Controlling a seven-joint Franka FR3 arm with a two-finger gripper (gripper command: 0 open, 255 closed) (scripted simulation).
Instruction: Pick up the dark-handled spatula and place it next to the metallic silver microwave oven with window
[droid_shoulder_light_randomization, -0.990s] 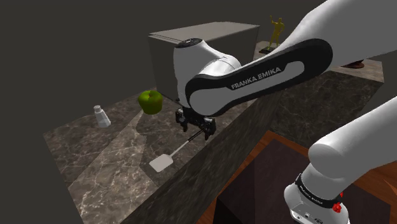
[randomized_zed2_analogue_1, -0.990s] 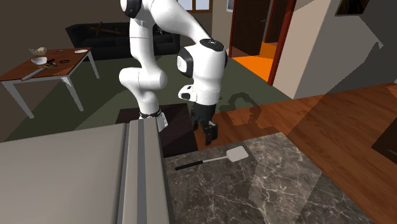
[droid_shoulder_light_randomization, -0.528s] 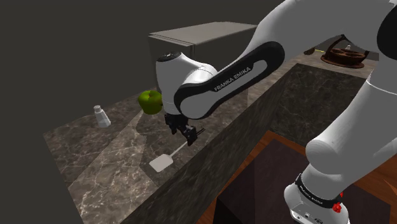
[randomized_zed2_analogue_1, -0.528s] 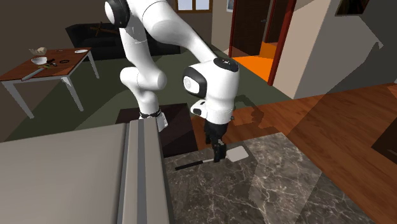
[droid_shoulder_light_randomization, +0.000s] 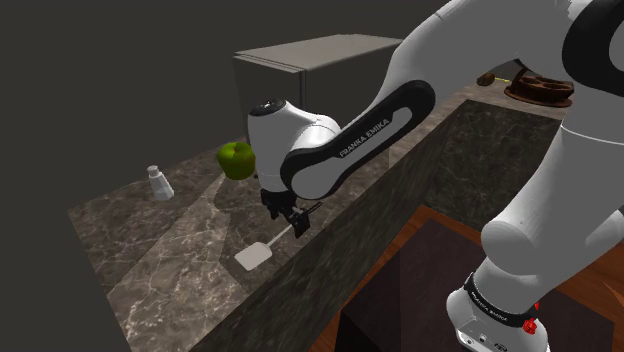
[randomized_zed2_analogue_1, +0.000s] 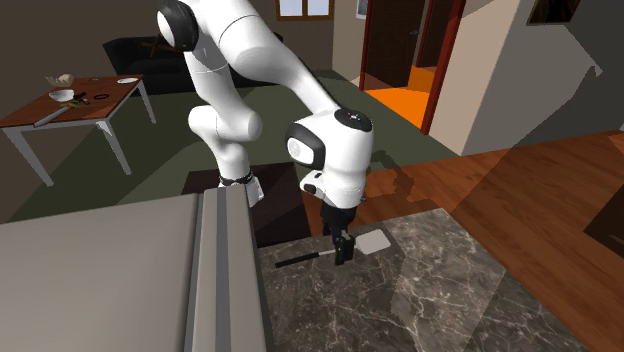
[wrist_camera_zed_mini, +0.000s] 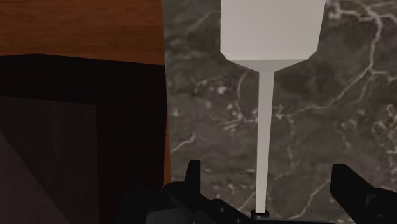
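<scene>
- Dark veined marble forms the table (droid_shoulder_light_randomization: 170, 250), with a wooden floor (randomized_zed2_analogue_1: 520, 170) beside it. A grey box-shaped microwave (droid_shoulder_light_randomization: 320, 65) stands at the far end in the shoulder view.
- The spatula (droid_shoulder_light_randomization: 254, 256) lies flat on the table close to its edge. Its white blade is toward the shoulder view's near left, and its dark handle points toward the microwave.
- The gripper (droid_shoulder_light_randomization: 293, 222) hangs low over the spatula, pointing down, about where the thin shaft meets the handle.
- The fingers (wrist_camera_zed_mini: 193, 177) are spread, one on each side of the shaft and clear of it in the wrist view. Whether their tips reach the table is hard to say.
- A green apple (droid_shoulder_light_randomization: 237, 159) sits by the microwave, and a small white shaker (droid_shoulder_light_randomization: 159, 182) stands farther to the shoulder view's left.
</scene>
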